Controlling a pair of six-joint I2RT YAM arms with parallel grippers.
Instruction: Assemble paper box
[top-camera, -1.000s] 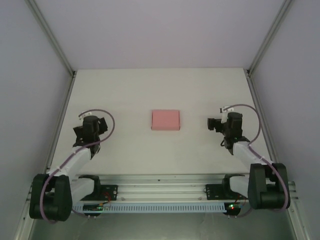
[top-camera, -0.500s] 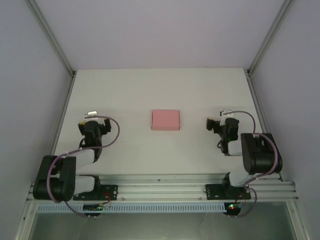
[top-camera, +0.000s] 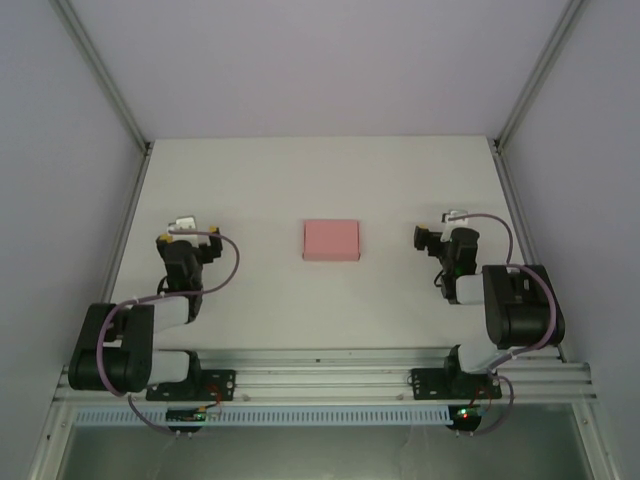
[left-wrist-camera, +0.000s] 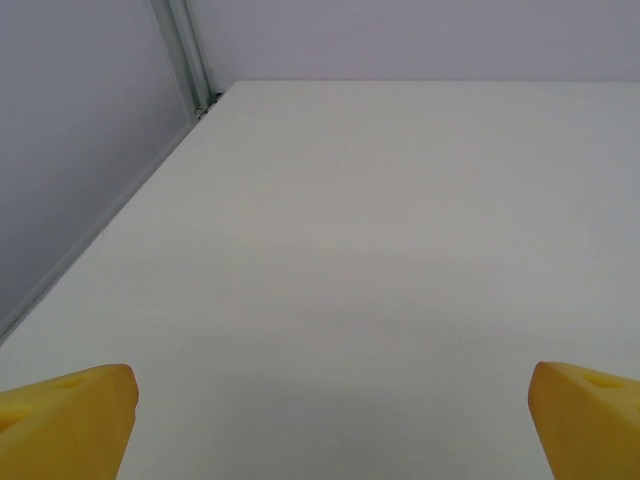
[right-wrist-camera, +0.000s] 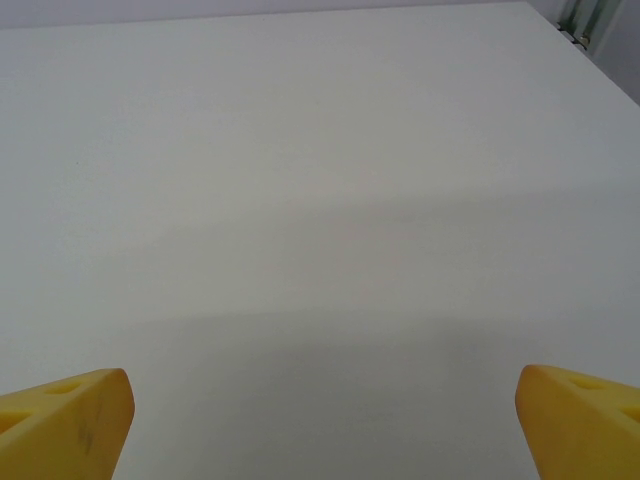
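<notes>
The small, flat, rectangular box of plain pink card (top-camera: 331, 240) lies at the middle of the white worktop (top-camera: 320, 180), well apart from the left arm (top-camera: 170, 305) near the left edge and the right arm (top-camera: 515, 305) near the right edge, each with its jaws spread wide and holding nothing. Lying so flat, the thin card offers little to bite, so a low approach may shove it along or crease it, and arms reaching inward together could collide
</notes>
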